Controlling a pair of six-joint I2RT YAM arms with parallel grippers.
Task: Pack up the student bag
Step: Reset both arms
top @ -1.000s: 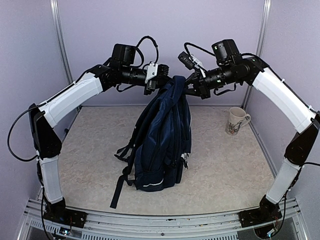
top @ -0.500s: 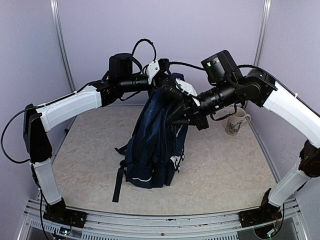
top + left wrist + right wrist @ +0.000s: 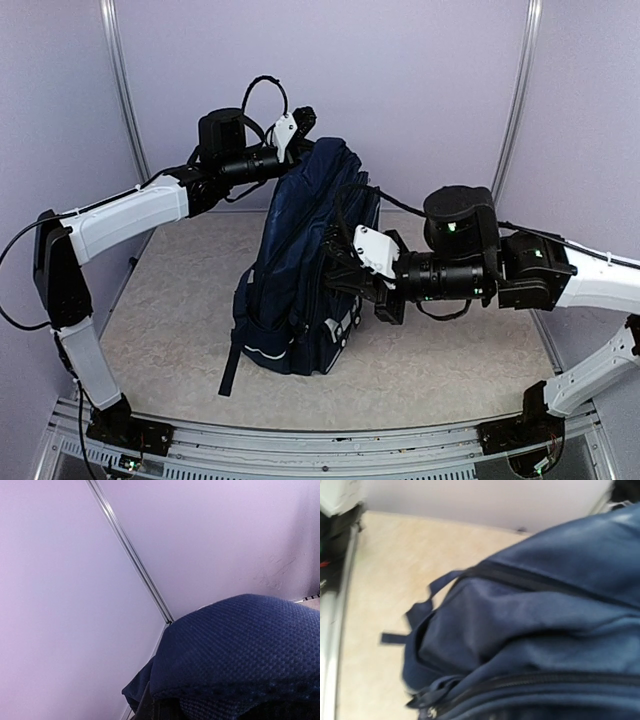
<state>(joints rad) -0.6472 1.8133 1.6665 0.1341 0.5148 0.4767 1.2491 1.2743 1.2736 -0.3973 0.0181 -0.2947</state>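
The student bag stands upright in the middle of the table. My left end effector is pinched shut on its top, steadying it. My right end effector, closed, sits against its zippered side. The step looks like closing a compartment, so next I let go of the zip pull.

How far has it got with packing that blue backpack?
Near the end, it seems. Done: the student bag stands upright on the table. In hand: the left gripper pinches its top, while the right gripper seems to pinch a zip pull on its side. Left: the zips in the right wrist view look closed, and nothing to pack shows.
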